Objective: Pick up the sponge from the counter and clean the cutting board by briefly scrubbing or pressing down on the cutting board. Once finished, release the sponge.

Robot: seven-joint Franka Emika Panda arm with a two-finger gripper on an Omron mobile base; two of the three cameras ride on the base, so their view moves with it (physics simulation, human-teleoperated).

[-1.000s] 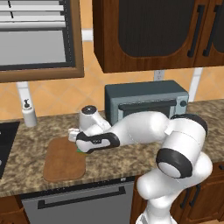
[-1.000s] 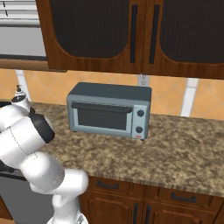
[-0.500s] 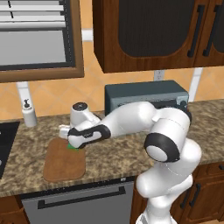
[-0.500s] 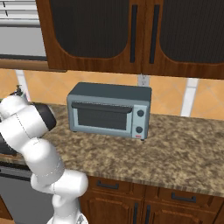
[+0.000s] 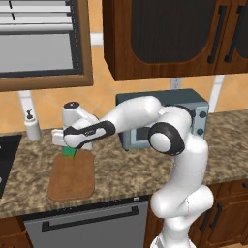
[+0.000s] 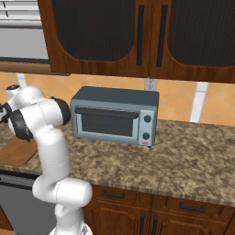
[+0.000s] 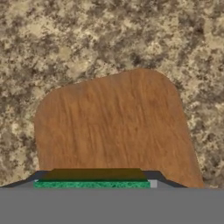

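Toaster oven (image 5: 164, 118) stands farther back and to the right of cutting board (image 5: 72, 177) on counter (image 5: 116, 169).

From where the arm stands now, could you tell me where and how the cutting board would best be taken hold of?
Probably by its near short edge, coming in low from the counter's front. The cutting board is thin and lies flat on the granite, so its broad face offers no pinch; only the rim does. The far end is taken up: the gripper holds the sponge there.
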